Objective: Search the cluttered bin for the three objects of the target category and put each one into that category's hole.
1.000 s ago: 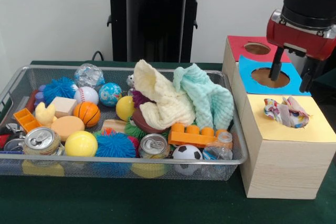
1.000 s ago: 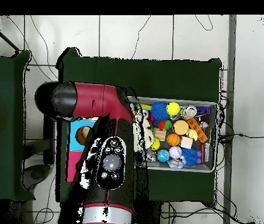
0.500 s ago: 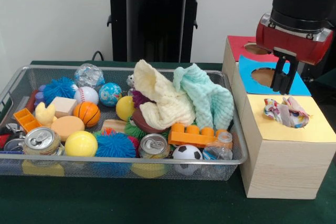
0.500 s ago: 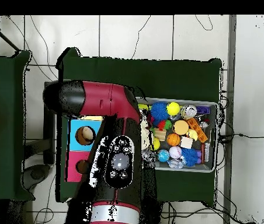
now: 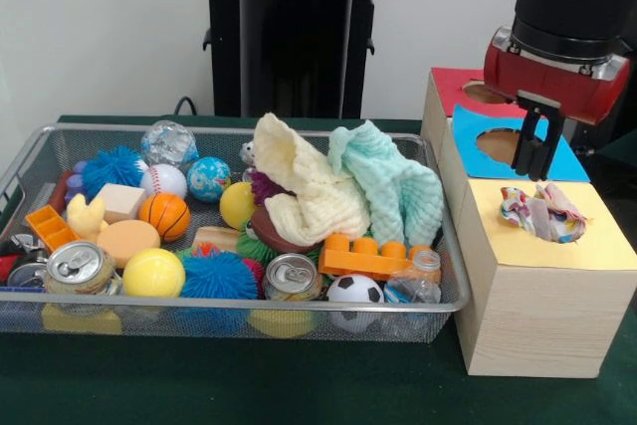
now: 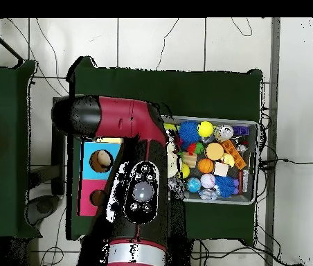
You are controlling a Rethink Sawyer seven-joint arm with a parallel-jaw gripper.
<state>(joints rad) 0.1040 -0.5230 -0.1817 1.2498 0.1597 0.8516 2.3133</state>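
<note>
Hovering the gripper at the upper right of the front view, just above the back edge of the yellow-topped box, with its two dark fingers drawn together and nothing visible between them. Reading that as an empty, closed pincer, likely parked there because a delivery to this box has just been made.

Noting the patterned cloth bunched in the yellow box's hole, right of centre, partly stuffed in and partly puffing out above the rim; judging from this that cloths are the category being hunted and that yellow is their slot. Leaving the blue box and the red box behind it, their round holes open, for other kinds of things.

Seeing two more cloths in the wire bin: a cream cloth and a mint cloth, both draped high at centre frame over balls, a can and an orange block, so lying on top and easy to pinch from above. Counting roughly one of three done.

Blocking most of the yellow box in the overhead view with the red and black arm, lower left of centre, the bin showing to its right.
</note>
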